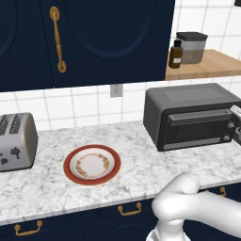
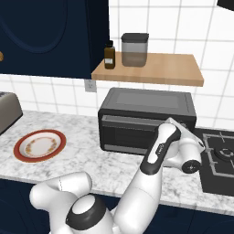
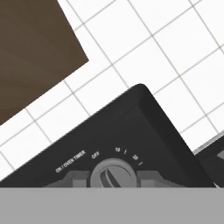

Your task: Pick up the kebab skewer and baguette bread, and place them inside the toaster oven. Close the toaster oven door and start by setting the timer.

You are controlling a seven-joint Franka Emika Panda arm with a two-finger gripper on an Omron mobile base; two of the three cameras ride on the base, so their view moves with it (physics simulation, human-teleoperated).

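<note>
The dark grey toaster oven stands on the marble counter with the toaster oven door shut. My hand reaches its right side, where the knobs are. In the hand view my gripper sits on the round timer knob marked ON / OVEN TIMER, with one fingertip on each side of it. In the left base view the gripper shows at the right edge. The kebab skewer and the baguette bread are hidden from view.
A red-rimmed plate lies on the counter left of the oven, and a silver toaster stands further left. A wooden shelf with a bottle and a jar hangs above the oven. A stove adjoins the oven on the right.
</note>
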